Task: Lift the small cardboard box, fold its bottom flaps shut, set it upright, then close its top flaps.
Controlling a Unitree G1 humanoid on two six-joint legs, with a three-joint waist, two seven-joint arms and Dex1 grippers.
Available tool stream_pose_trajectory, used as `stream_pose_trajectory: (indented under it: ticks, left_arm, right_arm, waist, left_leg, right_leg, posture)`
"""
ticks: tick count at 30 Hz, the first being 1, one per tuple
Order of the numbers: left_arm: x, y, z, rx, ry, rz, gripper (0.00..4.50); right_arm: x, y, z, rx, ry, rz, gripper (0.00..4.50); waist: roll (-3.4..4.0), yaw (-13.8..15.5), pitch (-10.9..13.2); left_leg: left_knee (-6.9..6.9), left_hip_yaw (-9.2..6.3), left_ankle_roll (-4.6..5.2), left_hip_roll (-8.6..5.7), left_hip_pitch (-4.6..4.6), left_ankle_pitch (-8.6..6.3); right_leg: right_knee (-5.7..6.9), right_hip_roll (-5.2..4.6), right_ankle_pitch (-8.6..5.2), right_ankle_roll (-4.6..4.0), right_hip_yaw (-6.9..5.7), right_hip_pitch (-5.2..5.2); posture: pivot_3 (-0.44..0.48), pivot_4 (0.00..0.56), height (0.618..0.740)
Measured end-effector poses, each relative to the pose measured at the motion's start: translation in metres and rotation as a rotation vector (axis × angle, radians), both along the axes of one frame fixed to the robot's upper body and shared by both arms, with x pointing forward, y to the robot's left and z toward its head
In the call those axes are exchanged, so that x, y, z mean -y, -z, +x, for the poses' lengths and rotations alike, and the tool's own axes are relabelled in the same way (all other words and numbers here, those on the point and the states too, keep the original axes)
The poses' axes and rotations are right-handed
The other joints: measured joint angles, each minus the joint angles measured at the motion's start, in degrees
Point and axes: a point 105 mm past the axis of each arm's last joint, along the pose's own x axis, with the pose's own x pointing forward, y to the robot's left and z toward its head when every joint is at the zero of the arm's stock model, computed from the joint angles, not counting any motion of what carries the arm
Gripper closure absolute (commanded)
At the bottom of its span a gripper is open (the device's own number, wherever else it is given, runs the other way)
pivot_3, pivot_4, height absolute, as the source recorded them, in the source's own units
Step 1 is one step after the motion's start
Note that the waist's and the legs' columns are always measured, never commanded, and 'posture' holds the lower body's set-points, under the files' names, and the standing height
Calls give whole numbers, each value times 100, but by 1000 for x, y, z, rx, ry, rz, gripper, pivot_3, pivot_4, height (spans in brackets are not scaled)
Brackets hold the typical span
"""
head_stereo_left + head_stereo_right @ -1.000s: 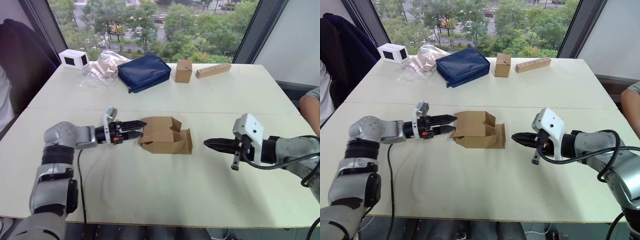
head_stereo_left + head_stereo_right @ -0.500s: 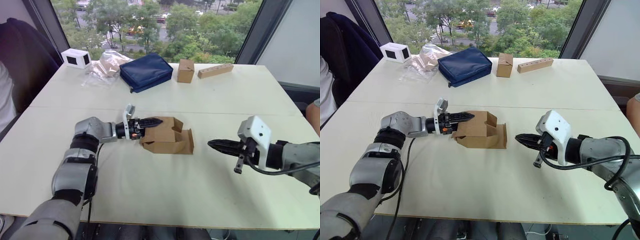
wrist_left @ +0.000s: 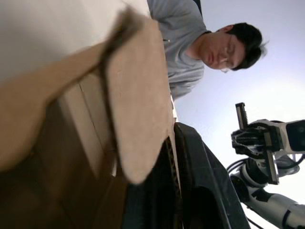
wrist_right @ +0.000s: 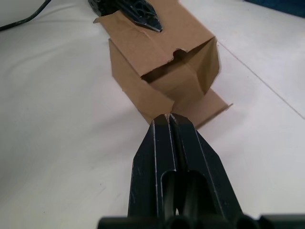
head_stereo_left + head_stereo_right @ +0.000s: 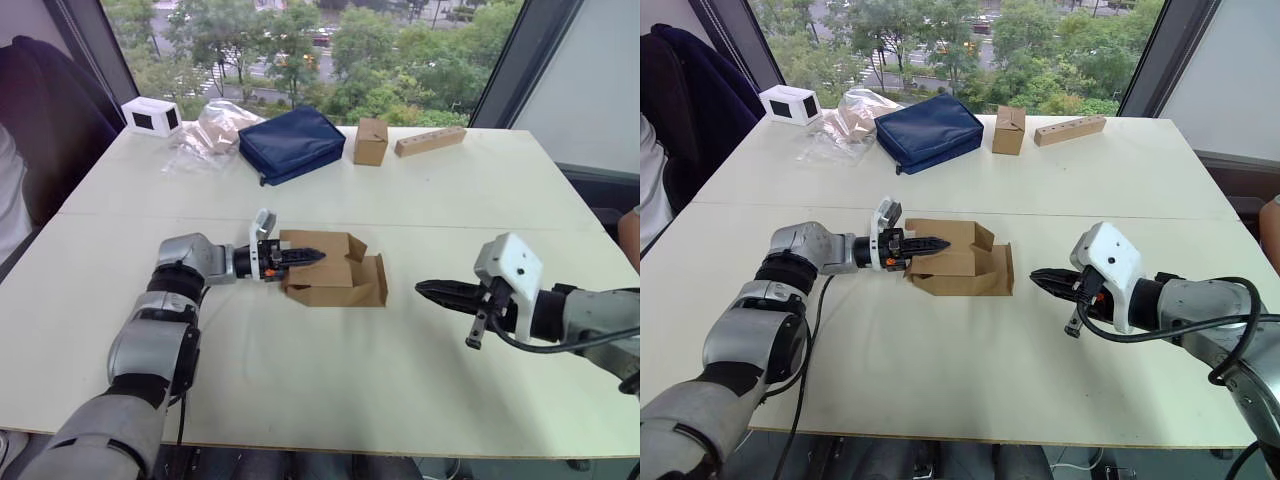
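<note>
The small cardboard box lies on its side at the middle of the white table, open ends facing left and right, flaps loose. My left gripper reaches in from the left and is shut on the box's upper wall at its left end. In the left wrist view the cardboard edge sits pinched against a black finger. My right gripper hovers a short way to the right of the box, shut and empty, pointing at it. The right wrist view looks along it to the box.
At the table's far side lie a navy pouch, a smaller taped brown box, a long tan block, a clear plastic bag and a white box. A person sits at the right.
My left gripper has moved right onto the box's left end and closed from wide open onto its upper wall. The right gripper has stayed shut and nearly still.
</note>
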Motion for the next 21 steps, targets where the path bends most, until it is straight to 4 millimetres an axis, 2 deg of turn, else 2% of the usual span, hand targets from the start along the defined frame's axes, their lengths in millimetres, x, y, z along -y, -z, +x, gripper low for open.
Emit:
stream_pose_trajectory:
  ticks: [6, 8, 13, 17, 21]
  left_arm:
    - [-9, -22, -10, 24, 4, -58, 4460]
    - [-10, -25, -14, 16, 3, -69, 4460]
    - [-11, -32, -31, 13, 11, -98, 4460]
    - [-5, -37, -46, 29, 51, -109, 4460]
    - [-3, -39, -48, 41, 50, -106, 4460]
  right_arm:
    - [-7, -1, 22, 76, 93, 96, 4500]
    - [-11, 5, 28, 75, 119, 115, 4500]
    - [-19, 2, 57, 160, 254, 224, 4500]
    - [-30, 0, 69, 193, 267, 249, 4500]
    - [-40, 7, 72, 168, 237, 238, 4500]
  waist:
    - [1, -31, -2]
    - [1, -31, -2]
    - [0, -35, -3]
    - [0, -23, -3]
    - [0, -29, -3]
  left_leg:
    - [0, -1, -2, 2, 0, 1]
    - [0, -1, -7, 2, 0, 4]
    - [3, 0, -32, 0, 0, 18]
    - [3, 0, -39, -1, 0, 22]
    - [4, 0, -40, -2, 0, 23]
  right_leg:
    - [5, -2, 0, 0, 1, -3]
    - [6, -1, 0, 0, 1, -4]
    - [11, -1, 0, 0, 1, -3]
    - [12, 0, 1, 1, 0, -3]
    - [12, 1, 1, 1, 0, -2]
  posture:
    - [0, 150, 740]
    - [0, 150, 740]
    - [0, 150, 740]
    - [0, 150, 740]
    - [0, 150, 740]
